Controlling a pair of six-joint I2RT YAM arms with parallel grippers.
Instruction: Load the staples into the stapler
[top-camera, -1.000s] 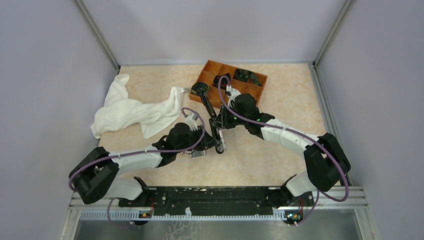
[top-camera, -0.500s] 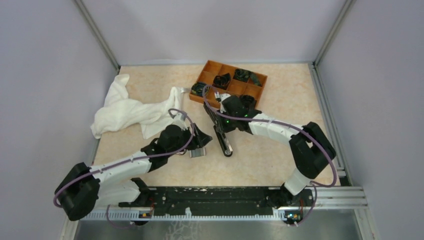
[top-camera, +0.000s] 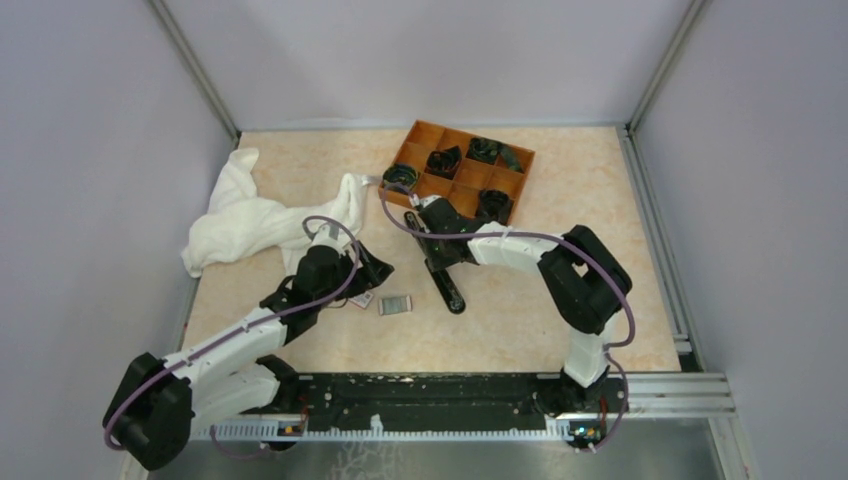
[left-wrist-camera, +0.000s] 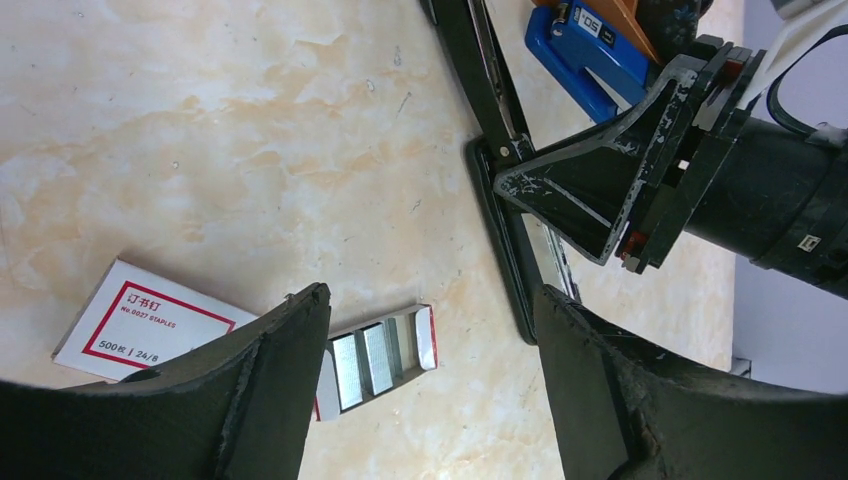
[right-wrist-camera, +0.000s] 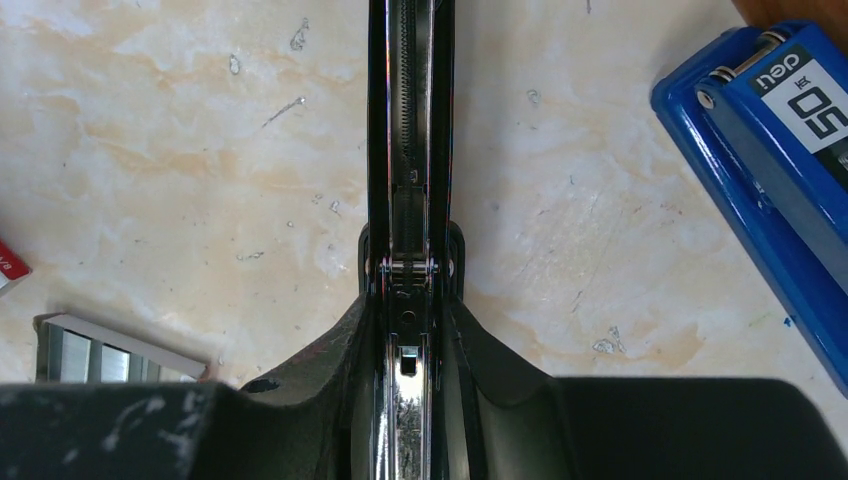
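The black stapler (top-camera: 450, 292) lies opened out flat on the table, its staple channel facing up in the right wrist view (right-wrist-camera: 410, 120). My right gripper (top-camera: 437, 250) is shut on the stapler near its hinge (right-wrist-camera: 410, 330). The staples (left-wrist-camera: 365, 358) sit as silver strips in their open white inner tray (top-camera: 395, 304), just left of the stapler's near end. The white carton with the red label (left-wrist-camera: 140, 320) lies to the tray's left. My left gripper (left-wrist-camera: 428, 298) is open and empty, above and behind the tray (top-camera: 375, 268).
A blue-and-black stapler (right-wrist-camera: 770, 150) lies right of the black one, by the orange compartment tray (top-camera: 515, 160) with black parts at the back. A crumpled white cloth (top-camera: 250, 220) lies at the left. Grey walls enclose the table.
My left gripper has pulled back left, off the staple tray, uncovering tray and carton. My right gripper has come down with the stapler, which has turned a little.
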